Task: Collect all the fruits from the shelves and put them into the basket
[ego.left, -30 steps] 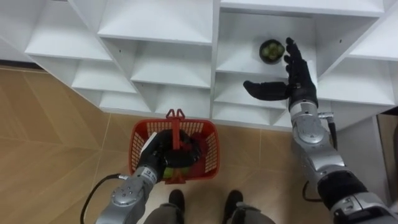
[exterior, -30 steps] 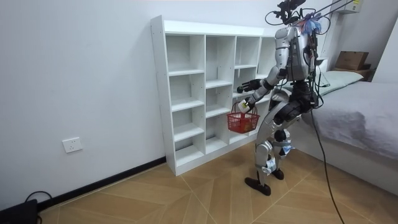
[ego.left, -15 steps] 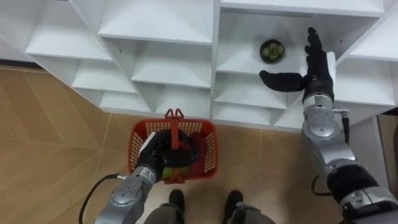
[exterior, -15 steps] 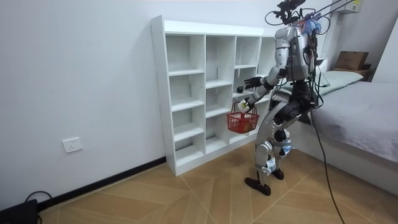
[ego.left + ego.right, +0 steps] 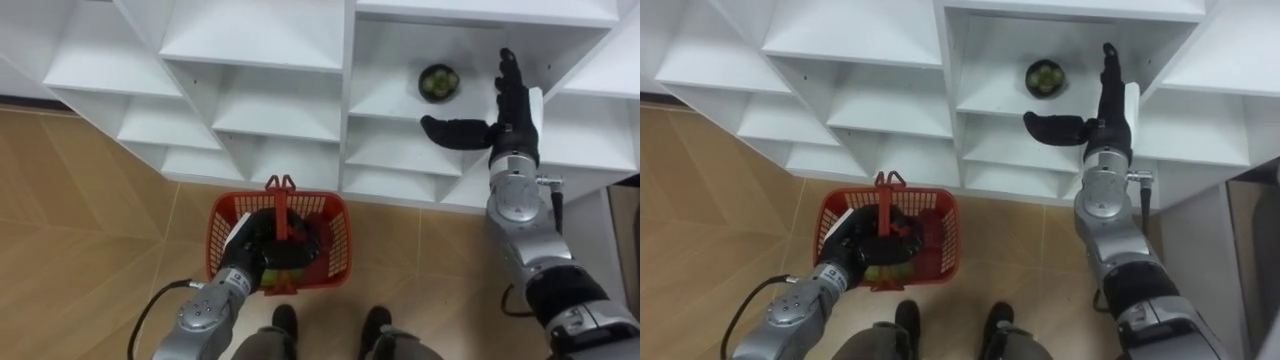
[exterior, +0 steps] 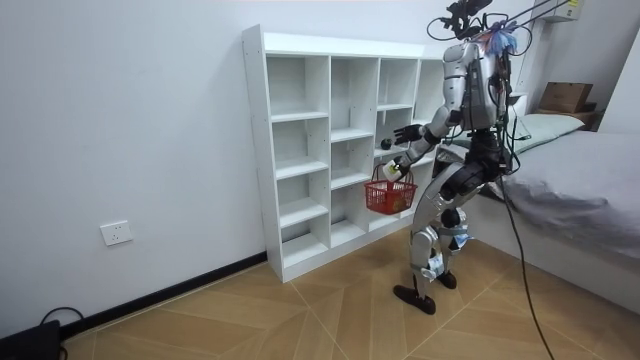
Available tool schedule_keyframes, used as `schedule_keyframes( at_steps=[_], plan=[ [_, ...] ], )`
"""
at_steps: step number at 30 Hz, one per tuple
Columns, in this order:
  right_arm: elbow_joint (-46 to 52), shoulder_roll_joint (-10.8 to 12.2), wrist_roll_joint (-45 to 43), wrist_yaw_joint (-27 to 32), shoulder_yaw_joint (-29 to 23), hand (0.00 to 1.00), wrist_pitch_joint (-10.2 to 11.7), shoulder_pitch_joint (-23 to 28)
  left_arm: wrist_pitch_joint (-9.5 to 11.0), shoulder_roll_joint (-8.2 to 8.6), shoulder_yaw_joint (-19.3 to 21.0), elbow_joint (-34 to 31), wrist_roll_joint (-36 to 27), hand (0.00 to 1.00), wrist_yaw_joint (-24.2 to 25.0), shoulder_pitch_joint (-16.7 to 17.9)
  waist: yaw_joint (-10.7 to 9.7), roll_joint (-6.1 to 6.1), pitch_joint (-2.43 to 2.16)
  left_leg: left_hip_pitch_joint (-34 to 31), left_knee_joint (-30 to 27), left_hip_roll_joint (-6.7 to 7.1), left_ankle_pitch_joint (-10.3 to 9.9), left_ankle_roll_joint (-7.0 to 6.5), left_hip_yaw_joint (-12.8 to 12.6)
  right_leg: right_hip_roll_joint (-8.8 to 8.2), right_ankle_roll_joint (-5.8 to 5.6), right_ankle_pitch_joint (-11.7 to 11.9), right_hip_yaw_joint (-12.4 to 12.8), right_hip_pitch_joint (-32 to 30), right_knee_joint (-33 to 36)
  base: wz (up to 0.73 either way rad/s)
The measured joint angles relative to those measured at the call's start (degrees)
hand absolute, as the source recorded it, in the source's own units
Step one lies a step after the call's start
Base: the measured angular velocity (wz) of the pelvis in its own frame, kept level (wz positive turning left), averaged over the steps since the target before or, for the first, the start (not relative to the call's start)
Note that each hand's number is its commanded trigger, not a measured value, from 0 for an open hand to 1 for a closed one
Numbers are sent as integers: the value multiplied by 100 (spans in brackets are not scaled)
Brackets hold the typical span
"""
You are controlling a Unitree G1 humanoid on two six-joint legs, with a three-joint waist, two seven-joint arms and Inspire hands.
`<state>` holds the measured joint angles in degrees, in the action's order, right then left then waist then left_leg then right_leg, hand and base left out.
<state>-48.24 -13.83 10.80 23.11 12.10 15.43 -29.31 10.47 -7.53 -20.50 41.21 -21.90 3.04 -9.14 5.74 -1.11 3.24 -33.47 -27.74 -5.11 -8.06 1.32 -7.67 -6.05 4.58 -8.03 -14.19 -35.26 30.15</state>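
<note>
Your right hand (image 5: pixel 510 120), fingers apart, is hovering farther right of the round bowl (image 5: pixel 437 82) than before. Your left hand (image 5: pixel 255 245) is clamping the red lattice basket (image 5: pixel 340 250).

Silver-grey jointed shells cover both forearms, turning black near the elbows. The right hand (image 5: pixel 512 122), at 2 o'clock in the left eye view, is black with a white tag on its back. A small metal fitting and a dark cable sit by its wrist. The left hand (image 5: pixel 262 242), at 7 o'clock, is black too, and a black cable loops off its forearm. 2 dark feet show at 6 o'clock.
</note>
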Motion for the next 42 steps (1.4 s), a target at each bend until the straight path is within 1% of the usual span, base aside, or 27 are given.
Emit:
schedule_keyframes(
  at_steps=[3,6,7,11,15,17,21,23,31,34,37,42],
  plan=[
    [-33,1,5,-12,-2,0,-8,-5,-18,62,-8,-2,4,100,0,0,88,-1,0,-36,-30,-4,-7,7,2,-7,-1,-36,7,-41,56,0],
    [-111,24,-34,-67,4,0,-10,-171,-18,111,-46,-25,3,100,-23,-1,134,5,4,-182,-101,-6,0,15,41,-4,28,-26,-17,-165,103,3],
    [-181,25,-38,-104,6,0,-10,-221,-18,124,-115,-25,3,100,-35,3,155,4,5,-195,-103,-3,3,20,56,-4,51,-14,-20,-175,109,5],
    [-301,25,-50,-210,6,0,-11,-345,-18,145,-280,-25,6,100,-39,6,228,2,7,-201,-105,3,2,21,79,-5,49,-33,-26,-174,118,1],
    [-301,26,-227,-278,6,0,-11,-367,-18,158,-304,-25,6,100,-59,5,238,0,13,-225,-114,18,3,23,137,-6,43,-57,-34,-181,136,7],
    [-301,25,-227,-298,6,0,-12,-395,-18,164,-400,-24,-2,100,-152,4,242,-8,27,-231,-107,51,6,27,165,-27,28,-89,-37,-196,170,8],
    [-299,18,-232,-323,-3,0,-36,-574,-20,199,-458,-25,20,100,-161,13,245,-30,44,-348,-116,96,12,17,151,-90,22,-94,-28,-352,242,0],
    [-300,21,-238,-327,-5,0,-56,-622,-65,210,-457,-25,23,100,-161,20,254,-40,50,-398,-134,98,10,12,151,-92,26,-91,-26,-402,257,0],
    [-299,22,-238,-327,-6,0,-63,-678,-136,211,-447,-25,19,100,-156,21,257,-40,50,-386,-134,108,7,11,137,-117,30,-126,-27,-413,305,0],
    [-300,22,-239,-327,-2,0,-124,-676,-171,214,-450,-25,19,100,-147,22,257,-41,50,-386,-133,106,7,11,132,-117,31,-128,-27,-414,308,0],
    [-300,21,-238,-327,2,0,-179,-673,-174,213,-450,-25,17,100,-146,22,256,-45,52,-385,-136,104,7,11,118,-128,33,-131,-19,-426,330,0],
    [-323,6,-245,-327,1,0,-180,-673,-174,216,-447,-26,3,100,-146,22,258,-56,59,-407,-178,98,5,9,107,-147,47,-142,-16,-456,385,0]
  ],
)
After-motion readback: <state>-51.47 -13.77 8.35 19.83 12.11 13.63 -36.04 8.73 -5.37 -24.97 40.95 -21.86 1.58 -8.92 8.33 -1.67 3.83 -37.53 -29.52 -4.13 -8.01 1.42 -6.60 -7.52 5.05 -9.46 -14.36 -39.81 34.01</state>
